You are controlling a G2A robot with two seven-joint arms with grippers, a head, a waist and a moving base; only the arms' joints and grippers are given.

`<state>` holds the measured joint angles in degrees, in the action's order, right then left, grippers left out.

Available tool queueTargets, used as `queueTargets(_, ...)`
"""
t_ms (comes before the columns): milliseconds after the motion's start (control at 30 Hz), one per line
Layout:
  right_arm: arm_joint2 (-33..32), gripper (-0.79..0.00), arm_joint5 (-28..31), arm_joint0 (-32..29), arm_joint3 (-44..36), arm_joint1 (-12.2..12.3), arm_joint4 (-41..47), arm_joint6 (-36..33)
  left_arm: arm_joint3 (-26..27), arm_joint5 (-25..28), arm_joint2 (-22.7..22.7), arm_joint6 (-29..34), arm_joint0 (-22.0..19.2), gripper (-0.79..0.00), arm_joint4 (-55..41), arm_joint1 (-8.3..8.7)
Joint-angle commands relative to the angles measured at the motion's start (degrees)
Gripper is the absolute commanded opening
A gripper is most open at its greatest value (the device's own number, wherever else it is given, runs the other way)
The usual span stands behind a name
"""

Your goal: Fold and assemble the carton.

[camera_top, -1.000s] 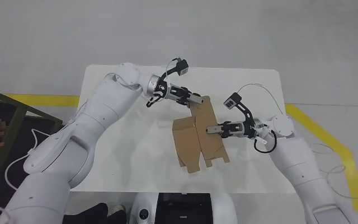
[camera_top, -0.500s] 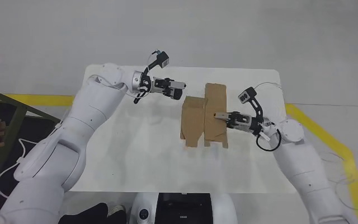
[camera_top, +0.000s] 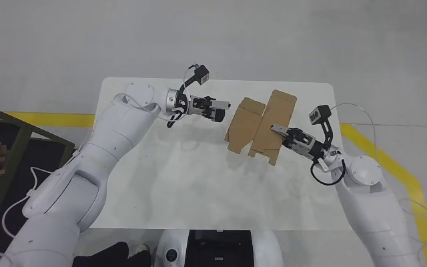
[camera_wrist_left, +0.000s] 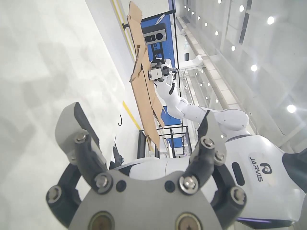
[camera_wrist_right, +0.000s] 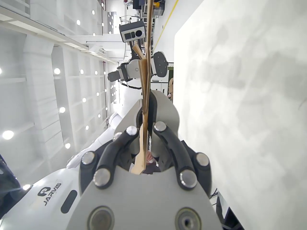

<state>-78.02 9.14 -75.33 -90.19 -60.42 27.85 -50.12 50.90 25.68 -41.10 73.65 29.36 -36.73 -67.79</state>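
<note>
The right gripper [camera_top: 276,127] had its jaws clenched on the flattened carton [camera_top: 253,123], held roughly level above the tabletop [camera_top: 167,187]. The left gripper [camera_top: 222,112] hovered near it, jaws spread and empty. Opening the carton seemed to be the step in hand; the left jaws would next need a free panel edge.
</note>
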Motion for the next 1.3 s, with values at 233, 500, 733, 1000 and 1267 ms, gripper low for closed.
queueTargets(233,0.02,-0.785,0.02,0.02,0.01,0.0,0.0,-0.02,-0.01,0.0,-0.01,0.01,0.0,0.0,-0.02,0.0)
queueTargets(500,0.97,-0.785,-1.39,-1.05,-1.28,-0.64,2.34,7.4,3.67,-1.54,-1.61,-6.16,2.7,0.0,0.65,0.24)
queueTargets(733,2.58,-0.785,-2.06,-2.61,-4.72,-1.61,0.78,21.24,6.8,-2.86,-3.45,-11.35,5.86,0.0,0.08,0.26)
queueTargets(1000,4.58,-0.785,-1.27,-4.19,-7.71,-2.66,-0.99,31.48,7.78,-4.73,-3.13,-14.39,7.18,0.0,0.47,-0.73)
queueTargets(1267,6.42,-0.785,-1.14,-4.28,-7.75,-3.5,-3.35,36.2,6.88,-5.03,-3.09,-16.5,7.09,0.0,-0.55,-2.08)
